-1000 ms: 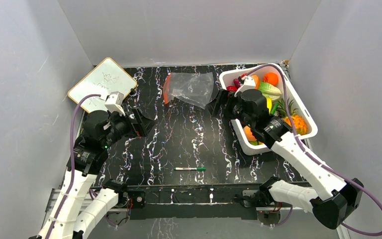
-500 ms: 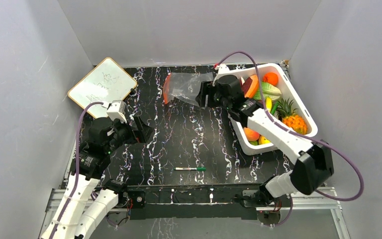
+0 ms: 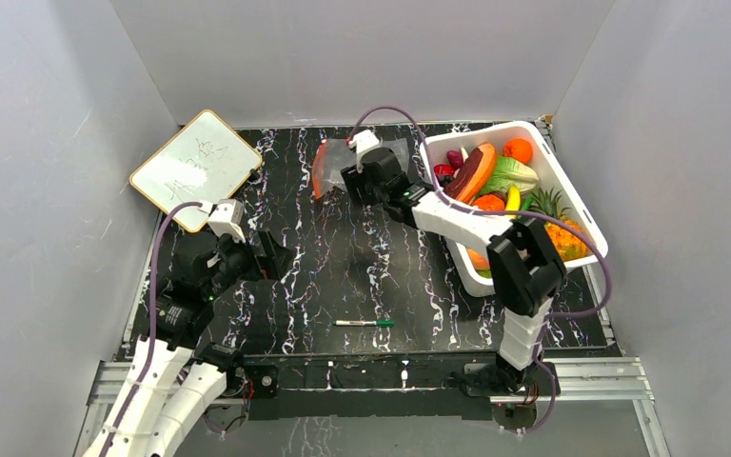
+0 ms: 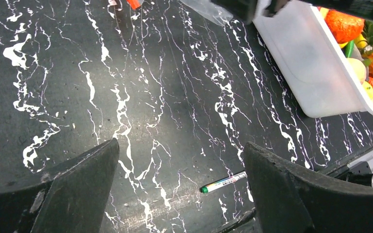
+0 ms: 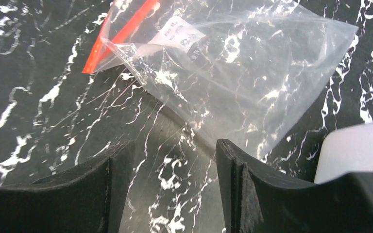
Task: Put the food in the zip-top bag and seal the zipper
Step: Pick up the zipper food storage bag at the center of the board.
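The clear zip-top bag [image 3: 366, 160] lies flat and empty at the back middle of the table, its orange-red zipper [image 3: 318, 171] along the left edge. The food [image 3: 509, 176], several toy fruits and vegetables, sits in the white tub [image 3: 579, 195] at the right. My right gripper [image 3: 349, 183] is open and empty, low over the table at the bag's near edge. In the right wrist view the bag [image 5: 233, 63] and zipper [image 5: 121, 36] lie just beyond the open gripper [image 5: 175, 165]. My left gripper [image 3: 271, 255] is open and empty, left of centre; it is also in its wrist view [image 4: 179, 165].
A white-and-green marker pen [image 3: 363, 323] lies near the front edge and shows in the left wrist view [image 4: 223, 182]. A small whiteboard [image 3: 195, 167] lies at the back left. Grey walls enclose the table. The tub's wall [image 4: 306, 63] shows at the left wrist view's right.
My right arm has swung left from over the tub to the bag's near edge. My left arm has drawn back slightly toward the front.
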`<state>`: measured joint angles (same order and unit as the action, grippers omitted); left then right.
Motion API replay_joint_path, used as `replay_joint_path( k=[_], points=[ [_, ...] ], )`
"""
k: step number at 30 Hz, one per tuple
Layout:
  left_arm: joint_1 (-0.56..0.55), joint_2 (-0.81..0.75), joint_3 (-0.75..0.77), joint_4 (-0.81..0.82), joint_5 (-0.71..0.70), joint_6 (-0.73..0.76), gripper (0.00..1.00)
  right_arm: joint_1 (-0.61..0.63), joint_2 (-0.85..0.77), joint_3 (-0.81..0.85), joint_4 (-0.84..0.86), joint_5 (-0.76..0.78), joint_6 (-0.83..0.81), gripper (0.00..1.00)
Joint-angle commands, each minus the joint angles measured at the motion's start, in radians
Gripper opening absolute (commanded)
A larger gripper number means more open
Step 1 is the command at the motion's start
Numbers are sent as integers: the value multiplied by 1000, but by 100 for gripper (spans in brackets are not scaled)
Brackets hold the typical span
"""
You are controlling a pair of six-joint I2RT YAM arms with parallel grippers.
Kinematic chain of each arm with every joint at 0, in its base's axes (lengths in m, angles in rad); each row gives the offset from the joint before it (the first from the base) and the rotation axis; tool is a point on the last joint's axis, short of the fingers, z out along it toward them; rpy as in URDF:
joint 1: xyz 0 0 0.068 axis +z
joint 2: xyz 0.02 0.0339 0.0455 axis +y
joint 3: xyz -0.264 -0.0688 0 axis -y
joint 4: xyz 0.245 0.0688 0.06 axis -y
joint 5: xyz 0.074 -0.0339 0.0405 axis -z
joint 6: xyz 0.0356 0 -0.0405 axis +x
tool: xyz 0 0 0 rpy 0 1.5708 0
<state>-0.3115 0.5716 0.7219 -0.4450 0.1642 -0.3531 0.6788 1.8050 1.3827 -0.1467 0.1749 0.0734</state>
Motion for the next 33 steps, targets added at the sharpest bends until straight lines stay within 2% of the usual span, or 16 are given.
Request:
replay_joint_path(
  k=[1,6,11,19,22,26,30,33],
  points=[
    [5,-41,-25,46,66,48,98,22,73,66,142,78,-172,61],
    [3,-59,-32,53,99,64,98,29,158,78,220,139,-290,64],
    [6,-101,-43,63,105,72,98,28,214,70,273,106,-367,65],
    [6,-107,-47,69,142,86,98,33,231,-14,435,149,-427,58],
    [6,-114,-48,69,148,89,98,37,218,-35,469,157,-453,49],
    [6,-126,-56,80,167,95,98,37,212,-58,513,185,-479,26],
    [6,-125,-67,88,173,98,97,37,190,-67,517,191,-478,8],
    [5,-124,-74,105,203,108,97,37,135,-87,497,157,-454,0]
  ],
)
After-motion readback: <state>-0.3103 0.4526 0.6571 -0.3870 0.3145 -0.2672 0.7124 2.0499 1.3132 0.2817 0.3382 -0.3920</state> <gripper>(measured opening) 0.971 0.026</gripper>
